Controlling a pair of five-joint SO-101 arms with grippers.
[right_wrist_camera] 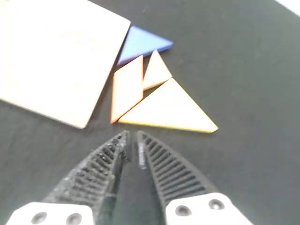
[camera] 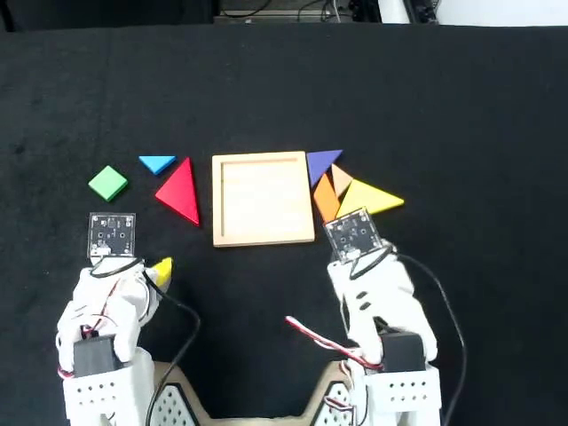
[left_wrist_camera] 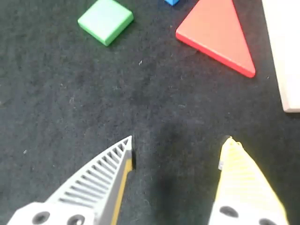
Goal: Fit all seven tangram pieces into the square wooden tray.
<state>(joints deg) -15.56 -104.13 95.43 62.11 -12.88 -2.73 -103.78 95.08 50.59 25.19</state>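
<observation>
Opening stage of the task. The square wooden tray [camera: 217,200] lies empty at the middle of the black surface [camera: 284,89], with all seven pieces outside it.

To one side, not touching each other, lie the green square [camera: 108,183], the small blue triangle [camera: 157,163] and the large red triangle [camera: 180,193], the last just beside the tray. To the other side, the purple triangle [camera: 322,163], orange parallelogram [camera: 325,200], tan triangle [camera: 341,180] and large yellow triangle [camera: 371,197] form a tight cluster by the tray's edge.

The left tool [left_wrist_camera: 179,143] is spread wide and holds nothing, and it points toward the red triangle. The right tool [right_wrist_camera: 132,136] is almost closed with only a slit between its fingers, also empty, near the yellow triangle's long edge.

The next move probably calls for lifting a large triangle first. The right tool would need to spread before gripping. The clustered pieces touch, so taking one risks shifting its neighbours, and all of them lie flat and thin.
</observation>
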